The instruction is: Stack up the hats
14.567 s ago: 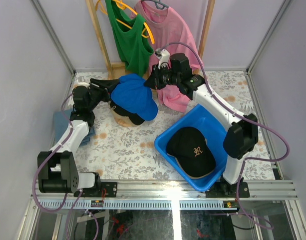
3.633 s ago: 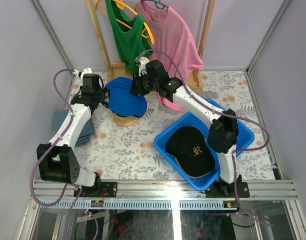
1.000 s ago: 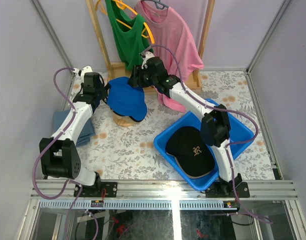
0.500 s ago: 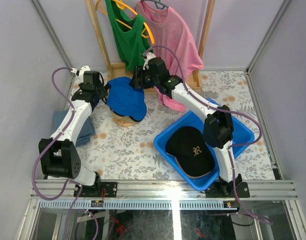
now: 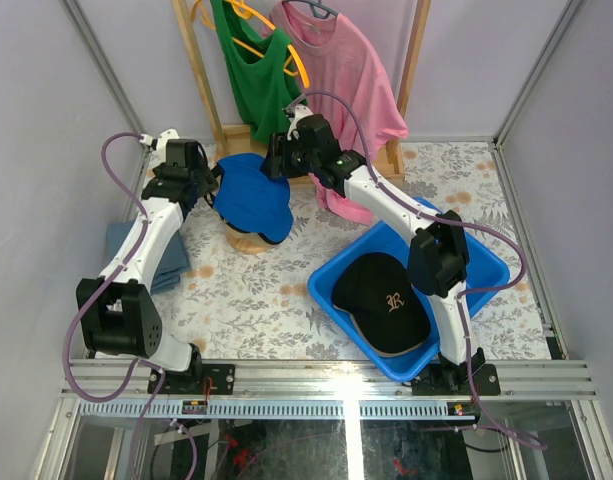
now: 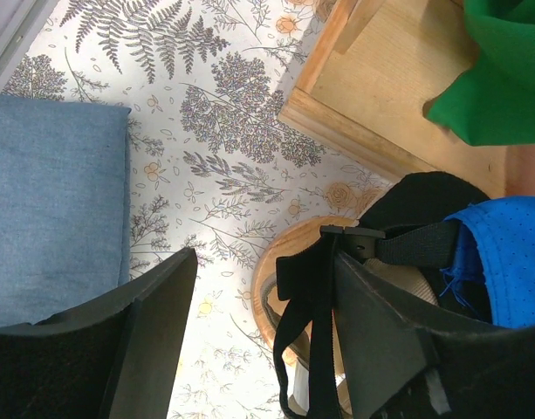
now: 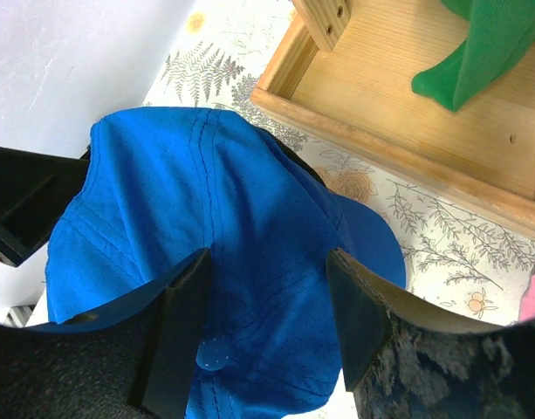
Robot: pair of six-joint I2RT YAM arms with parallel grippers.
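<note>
Task item, top of stack: royal blue soft cap with curved brim (image 5: 251, 195), lying over the rounded wooden dome stand (image 5: 248, 243) at the back left of the floral surface (image 5: 256, 300).
Task item, beneath: black cap (image 6: 424, 196), its black buckled strap (image 6: 407, 244) hanging loose off the stand.
Task item, unstacked: black cap with an embroidered letter (image 5: 381, 300), well apart in the blue plastic bin (image 5: 326, 295).
Left tool (image 6: 265, 256): fingers wide apart and holding nothing, with the strap just beside one finger.
Right tool (image 7: 269, 255): wide, astride the blue crown; no pinched cloth shows.
Hazard one: a finger catching the dangling strap on withdrawal, which would drag both caps off the dome.
Hazard two: the right tool lifting askew, which would pull the soft blue crown sideways.
Count, caps: three certain, two of them black and one blue; a tan patch under the strap cannot be identified.
Count, other: one stand, one bin, one folded grey-blue cloth (image 6: 53, 201).
</note>
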